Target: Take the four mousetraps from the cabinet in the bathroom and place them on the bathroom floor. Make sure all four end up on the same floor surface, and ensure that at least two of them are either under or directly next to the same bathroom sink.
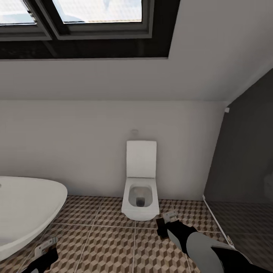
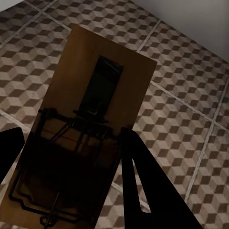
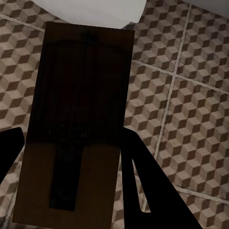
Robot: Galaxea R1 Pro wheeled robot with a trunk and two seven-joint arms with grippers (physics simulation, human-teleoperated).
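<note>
Head view: white wall-hung toilet (image 1: 141, 193) with its lid up against a white wall, white oval bathtub (image 1: 22, 212) at left, dark shower area (image 1: 242, 182) at right, dark-framed skylight (image 1: 83, 26) above. Both arms are low over the brown, beige and white cube-pattern tile floor (image 1: 110, 242). The left gripper (image 2: 67, 183) is pinching a flat tan wood mousetrap with dark wire parts (image 2: 90, 114), held above the tiles. The right gripper (image 3: 69, 179) is pinching a 2nd tan wood mousetrap (image 3: 81, 95) above the tiles, near the toilet base (image 3: 95, 9).
</note>
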